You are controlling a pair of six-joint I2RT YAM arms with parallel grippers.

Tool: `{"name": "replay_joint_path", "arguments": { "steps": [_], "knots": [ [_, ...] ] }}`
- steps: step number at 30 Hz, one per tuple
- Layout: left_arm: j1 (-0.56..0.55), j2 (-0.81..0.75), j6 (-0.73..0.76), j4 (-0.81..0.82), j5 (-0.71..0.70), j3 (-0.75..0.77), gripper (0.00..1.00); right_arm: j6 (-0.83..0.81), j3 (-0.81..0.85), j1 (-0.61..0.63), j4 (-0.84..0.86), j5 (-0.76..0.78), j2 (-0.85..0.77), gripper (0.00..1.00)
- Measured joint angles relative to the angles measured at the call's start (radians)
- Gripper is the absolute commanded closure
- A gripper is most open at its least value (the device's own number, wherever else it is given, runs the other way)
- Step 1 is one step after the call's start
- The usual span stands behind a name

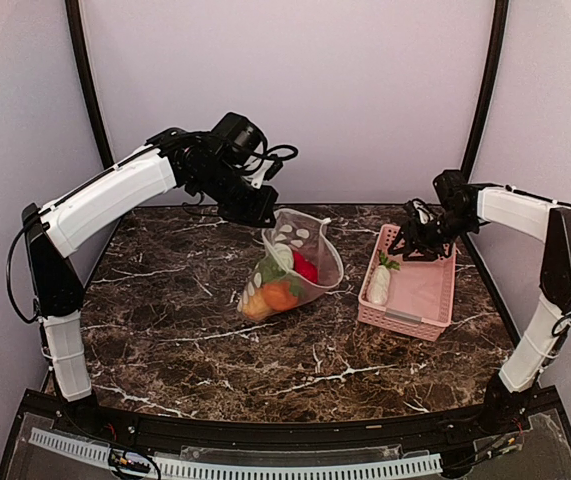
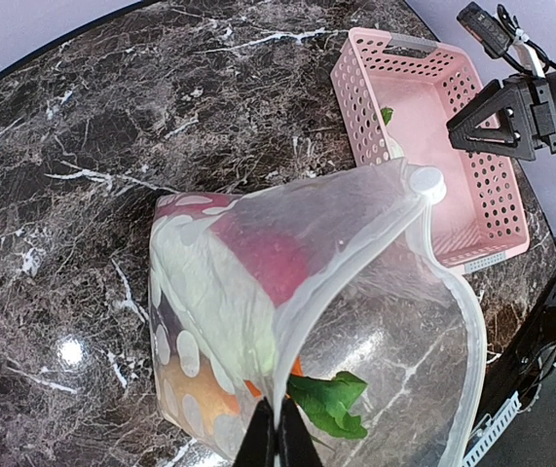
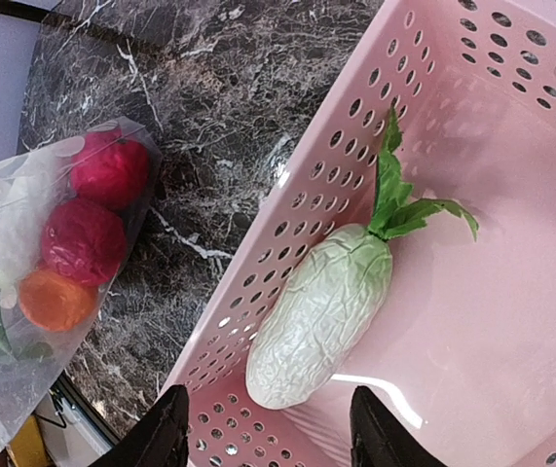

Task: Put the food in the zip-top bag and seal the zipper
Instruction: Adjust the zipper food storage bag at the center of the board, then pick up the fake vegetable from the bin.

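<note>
The clear dotted zip-top bag [image 1: 290,268] lies mid-table with its mouth held up and open. My left gripper [image 1: 265,215] is shut on the bag's rim near the zipper [image 2: 351,282]; the wrist view shows the pinch [image 2: 278,443]. Inside the bag are two red balls [image 3: 88,238], an orange piece [image 3: 54,300], a white radish [image 3: 15,243] with green leaves [image 2: 331,401] and a yellowish piece [image 1: 256,303]. The other white radish [image 3: 321,311] lies in the pink basket [image 1: 430,290]. My right gripper [image 3: 268,433] is open just above this radish, a finger at each side.
The pink basket stands at the right of the dark marble table [image 1: 185,330], close to the right arm. The bag's white slider tab [image 2: 426,183] sits at the far end of the mouth. Pale walls enclose the table.
</note>
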Motion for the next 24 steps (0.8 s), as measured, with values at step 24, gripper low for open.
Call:
{"name": "replay_joint_path", "arguments": {
  "steps": [24],
  "knots": [
    [-0.003, 0.000, -0.024, 0.025, 0.000, -0.010, 0.99, 0.127, 0.048, 0.000, 0.035, -0.009, 0.220, 0.42]
  ]
}}
